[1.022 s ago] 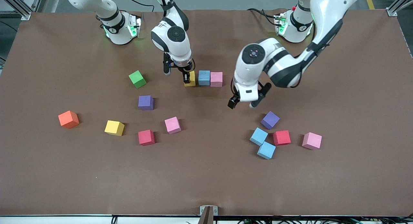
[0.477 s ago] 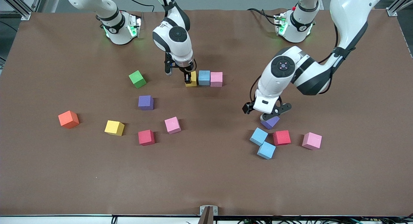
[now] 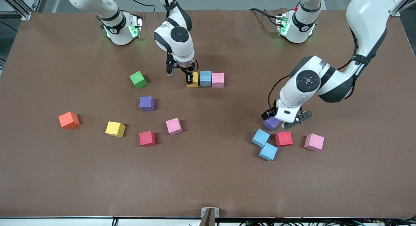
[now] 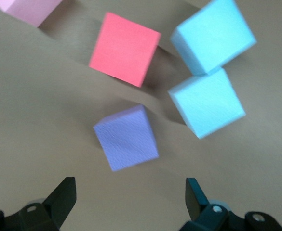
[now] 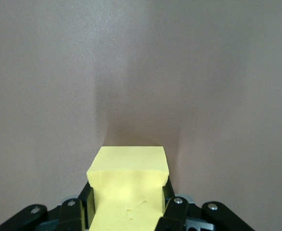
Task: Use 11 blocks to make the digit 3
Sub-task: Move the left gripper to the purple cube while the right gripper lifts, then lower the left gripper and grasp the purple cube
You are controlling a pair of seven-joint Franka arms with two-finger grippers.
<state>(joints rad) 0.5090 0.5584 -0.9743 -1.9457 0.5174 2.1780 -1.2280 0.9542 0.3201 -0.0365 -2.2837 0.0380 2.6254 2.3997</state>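
Left gripper (image 3: 280, 120) moved over purple block (image 4: 126, 138), wide open

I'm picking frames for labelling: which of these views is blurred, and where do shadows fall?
Left wrist view: motion-smeared, the light blue cubes and red cube soft-edged. Right wrist view: sharp on the yellow cube, with a dark shadow on the mat ahead of it. Front view: sharp, with soft shadows beside the cubes.

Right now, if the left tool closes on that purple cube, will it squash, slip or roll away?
The purple cube looks like matte foam, so it probably gives a little. The yellow cube dents visibly in the shut right tool. The matte faces likely grip rather than slip. Flat-sided, it should slide, not roll, under the open left tool.
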